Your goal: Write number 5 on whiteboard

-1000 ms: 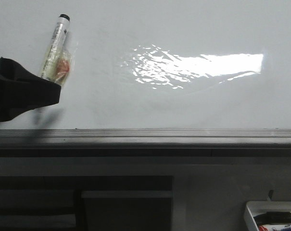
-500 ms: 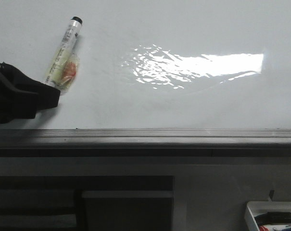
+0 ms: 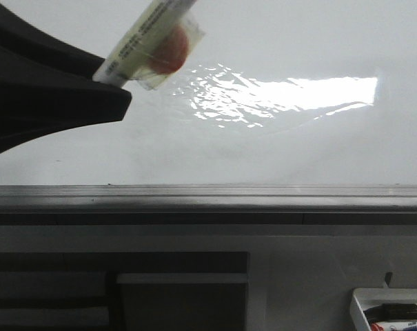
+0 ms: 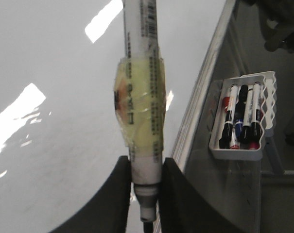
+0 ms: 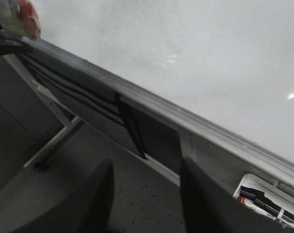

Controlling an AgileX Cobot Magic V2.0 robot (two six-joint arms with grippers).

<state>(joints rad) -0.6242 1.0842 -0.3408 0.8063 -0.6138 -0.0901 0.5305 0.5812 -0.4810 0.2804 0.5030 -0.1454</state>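
Left gripper [image 4: 146, 194] fingers pinch a taped marker [image 4: 141, 92] over the whiteboard [image 3: 277, 145]; right gripper [image 5: 144, 204] fingers spread; marker tip visible in the left wrist view.

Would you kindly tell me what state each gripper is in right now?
Left gripper: closed on the white marker wrapped in yellowish tape.
Right gripper: open, holding nothing.
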